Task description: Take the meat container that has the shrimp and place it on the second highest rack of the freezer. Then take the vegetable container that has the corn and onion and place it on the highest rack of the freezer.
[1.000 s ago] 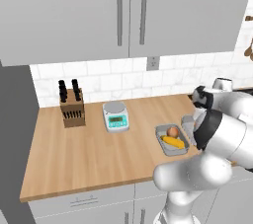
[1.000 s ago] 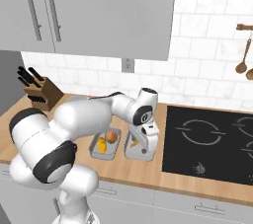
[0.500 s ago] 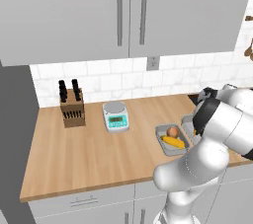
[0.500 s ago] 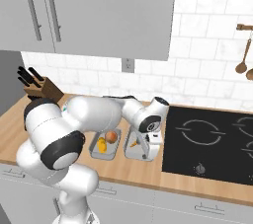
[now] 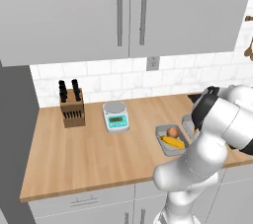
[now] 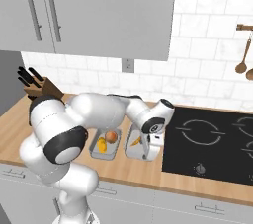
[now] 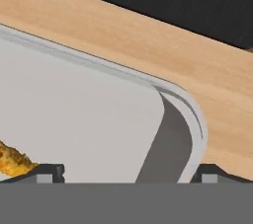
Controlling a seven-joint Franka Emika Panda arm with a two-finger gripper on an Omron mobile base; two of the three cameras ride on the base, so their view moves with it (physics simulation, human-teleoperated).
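Observation:
The meat container (image 6: 134,147), a shallow grey tray holding the orange shrimp (image 6: 136,140), lies on the wooden counter just left of the cooktop. My gripper (image 6: 148,153) is open and reaches down at the tray's right end. In the hand view the fingertips (image 7: 49,172) straddle the tray's rounded corner rim (image 7: 196,119), one over the tray floor and one outside it, and the shrimp (image 7: 12,162) lies at the lower left. The vegetable container (image 5: 164,144) with the corn (image 5: 173,142) and the onion (image 5: 172,131) sits beside it on the left. The freezer racks are out of view.
A black cooktop (image 6: 212,139) lies right of the trays. Further left on the counter (image 5: 89,154) stand a kitchen scale (image 5: 115,117) and a knife block (image 5: 72,107). Wall cabinets (image 5: 128,11) hang overhead. A tall grey panel (image 5: 14,139) closes the counter's left end.
The hand has swung a little right and lower, down onto the right end of the meat container. The jaws have stayed open and both trays lie where they were.

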